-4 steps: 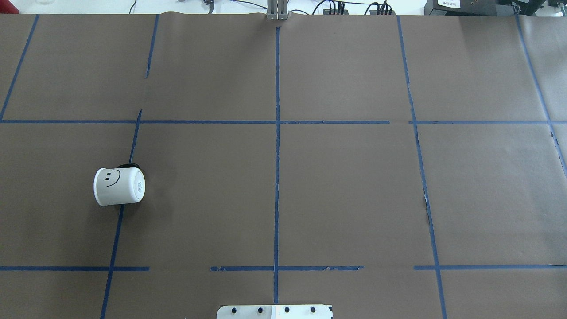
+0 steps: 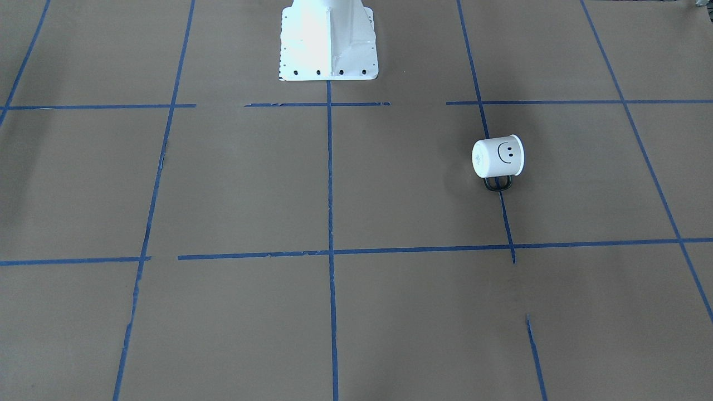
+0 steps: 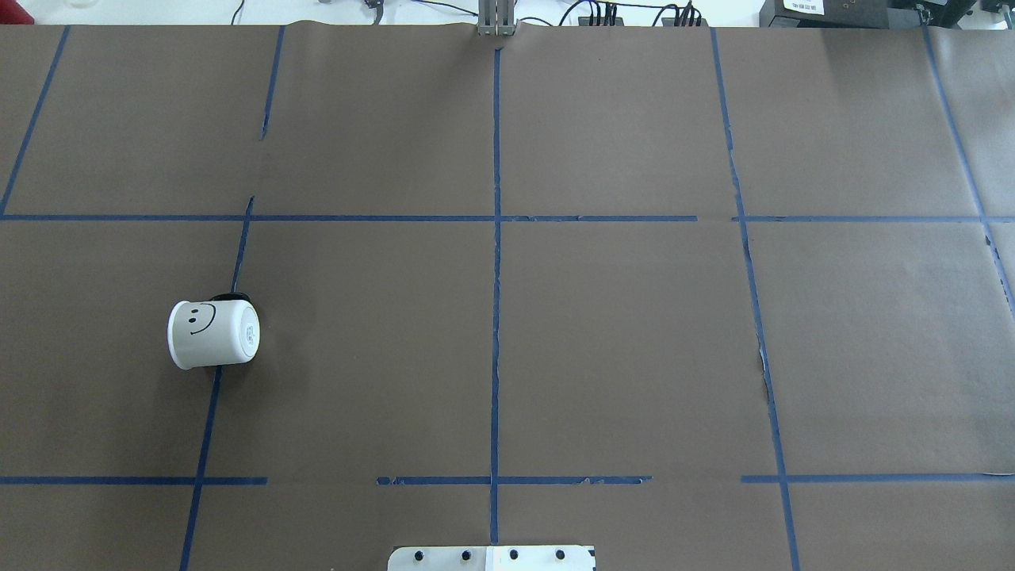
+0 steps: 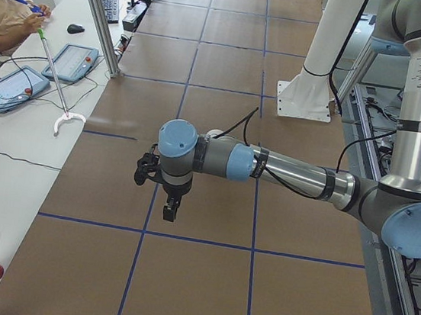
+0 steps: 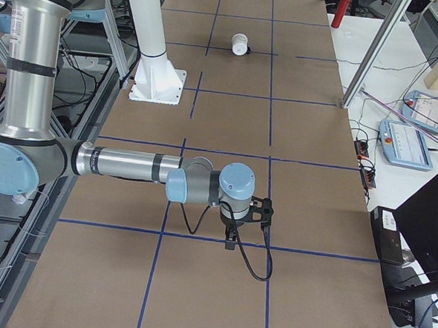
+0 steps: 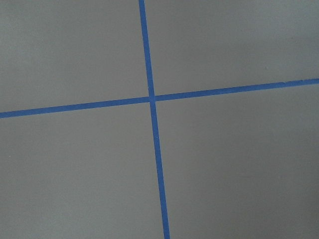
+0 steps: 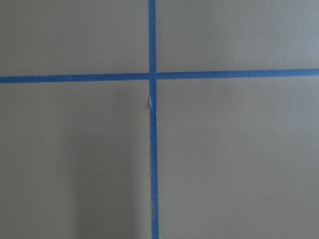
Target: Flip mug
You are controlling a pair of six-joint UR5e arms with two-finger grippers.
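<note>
The mug (image 3: 212, 335) lies on its side on the table (image 3: 872, 357), on the robot's left half and well apart from both arms. It is a small white cylinder with a smooth, slightly glossy wall. A black smiley face (image 3: 202, 319), two dots and a curved mouth, is turned upward. The flat round base (image 3: 250, 333) faces the middle of the table and the open end faces outward. The black loop handle (image 2: 497, 182) sticks out on the side away from the robot, low against the surface. On the base there is a small grey print, too small to read.

The mug rests across one blue tape line (image 3: 208, 420) of the grid that is taped on the matte brown paper (image 3: 618, 357).

The left gripper (image 4: 168, 215) and the right gripper (image 5: 230, 243) both point down over the paper, each near a tape crossing. Their fingers are wide open.
</note>
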